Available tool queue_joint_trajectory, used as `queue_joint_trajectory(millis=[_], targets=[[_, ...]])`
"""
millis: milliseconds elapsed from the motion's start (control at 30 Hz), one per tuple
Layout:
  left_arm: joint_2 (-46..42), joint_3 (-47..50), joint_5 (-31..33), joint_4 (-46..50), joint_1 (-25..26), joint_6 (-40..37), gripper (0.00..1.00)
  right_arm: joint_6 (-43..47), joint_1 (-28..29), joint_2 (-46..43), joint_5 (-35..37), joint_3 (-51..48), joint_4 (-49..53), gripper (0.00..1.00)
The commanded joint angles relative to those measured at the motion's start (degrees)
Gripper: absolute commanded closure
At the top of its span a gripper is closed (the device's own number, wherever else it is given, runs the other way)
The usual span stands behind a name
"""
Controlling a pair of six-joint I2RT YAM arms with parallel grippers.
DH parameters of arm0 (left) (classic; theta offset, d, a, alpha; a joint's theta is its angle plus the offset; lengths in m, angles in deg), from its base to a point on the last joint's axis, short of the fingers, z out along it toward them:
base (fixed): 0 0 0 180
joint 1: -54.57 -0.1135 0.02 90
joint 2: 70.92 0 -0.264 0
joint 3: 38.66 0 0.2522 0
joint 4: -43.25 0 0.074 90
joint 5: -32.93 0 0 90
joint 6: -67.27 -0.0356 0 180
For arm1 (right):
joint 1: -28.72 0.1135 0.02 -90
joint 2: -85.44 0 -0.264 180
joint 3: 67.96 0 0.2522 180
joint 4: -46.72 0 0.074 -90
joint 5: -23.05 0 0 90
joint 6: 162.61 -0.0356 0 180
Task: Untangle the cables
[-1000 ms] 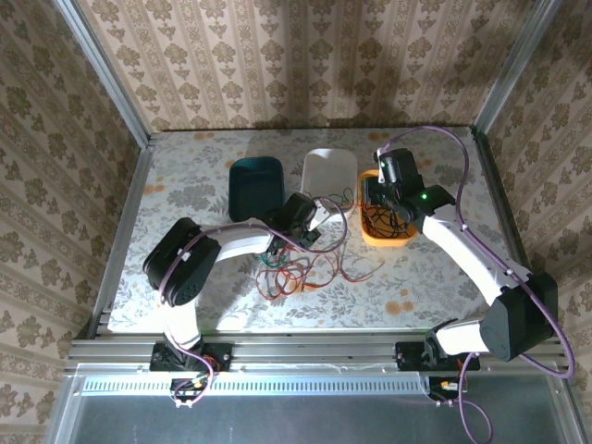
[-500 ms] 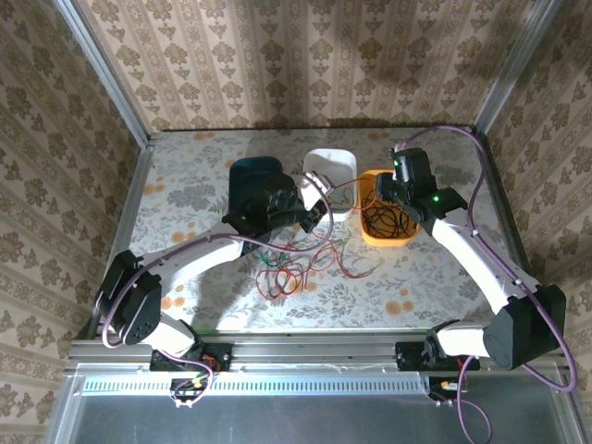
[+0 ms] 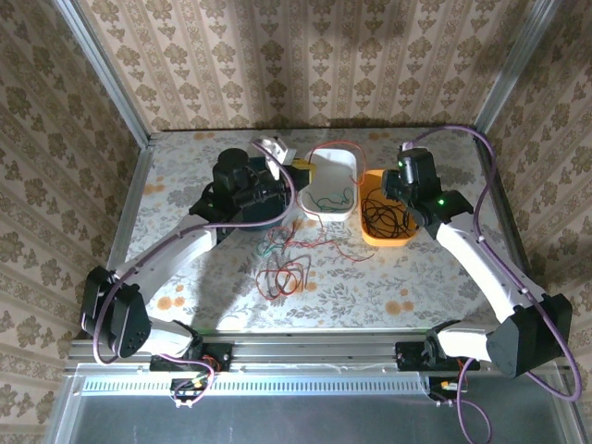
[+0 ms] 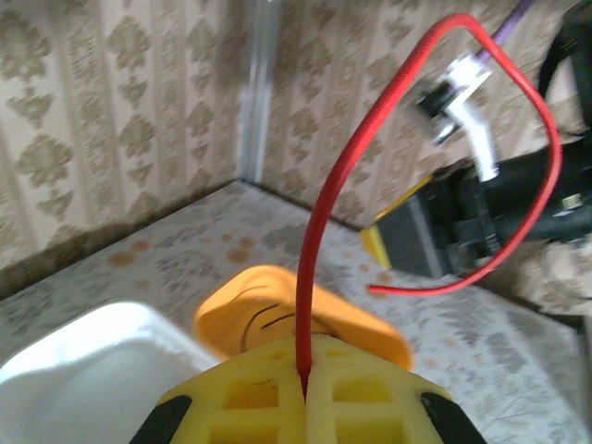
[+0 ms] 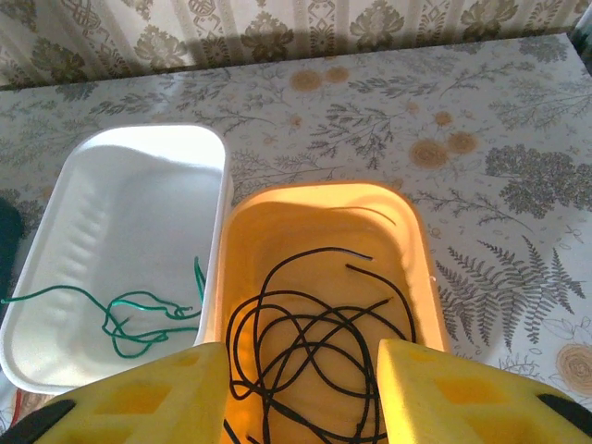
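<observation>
**Left gripper** (image 4: 305, 400): the jaws are pinching shut on a red cable (image 4: 307, 277) at the left rim of the white tray (image 5: 139, 203). The cable is arching up and over that tray, with its free end hanging in the air.

**Right gripper** (image 5: 296, 398): the jaws are partly open, holding nothing. It is hovering over the orange tray (image 5: 314, 192), which is touching the white tray's right side and holding the black cables (image 5: 314, 338).

**Surroundings:** a green cable (image 5: 139, 319) is lying inside the white tray. The remaining tangle (image 3: 285, 264) of red and green cables is lying on the table (image 3: 166, 176), on the side of the white tray nearer the arm bases.

**Risk:** the springy loop is likely to droop into the white tray and snag the green cable if the left arm is travelling low or letting go early.

**Obstruction:** the right gripper, just beside the white tray, is crowding the loop's far end.
</observation>
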Motion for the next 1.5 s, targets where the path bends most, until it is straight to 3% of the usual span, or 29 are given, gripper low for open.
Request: queue_joint_trajectory(millis=[0, 367, 467, 567, 700, 833, 967, 1200, 1333, 1467], targets=[[-1.2, -2.2, -11.0, -7.7, -1.5, 8.7, 1.0, -1.6, -0.1, -1.0, 2.8, -0.7, -0.9, 0.53], [2.1, -0.8, -23.6, -39.2, -8.4, 38.2, 1.0, -1.4, -0.1, 0.1, 2.8, 0.8, -1.0, 0.53], [4.8, -1.3, -28.7, -38.5, -8.9, 40.5, 1.0, -1.4, -0.1, 0.3, 2.9, 1.2, -1.0, 0.53], [6.0, 0.8, -29.0, -27.4, -8.7, 33.0, 1.0, -1.4, -0.1, 0.3, 3.0, 1.4, -1.0, 0.53], [3.3, 6.6, -18.5, -20.1, -8.7, 22.6, 1.0, -1.2, -0.1, -0.4, 3.2, 0.8, -1.0, 0.52], [0.1, 7.8, -9.1, -18.1, -8.9, 18.1, 1.0, -1.3, -0.1, -0.5, 2.8, 0.1, -0.9, 0.52], [-1.0, 6.3, -3.1, -13.7, -12.9, 15.9, 1.0, -1.5, -0.1, 0.3, 1.6, 0.3, -0.9, 0.52], [1.6, 2.0, 19.0, -2.0, -17.1, 7.0, 1.0, -2.0, -0.1, 1.6, -0.3, -0.1, -1.5, 0.52], [8.2, -2.3, 23.4, -0.6, -18.5, 2.2, 1.0, -2.3, -0.1, 2.8, -1.5, 0.4, -1.1, 0.52], [15.1, -3.9, 26.0, -0.2, -20.0, 3.6, 1.0, -2.0, -0.1, 3.1, -2.1, 1.2, -1.0, 0.52]])
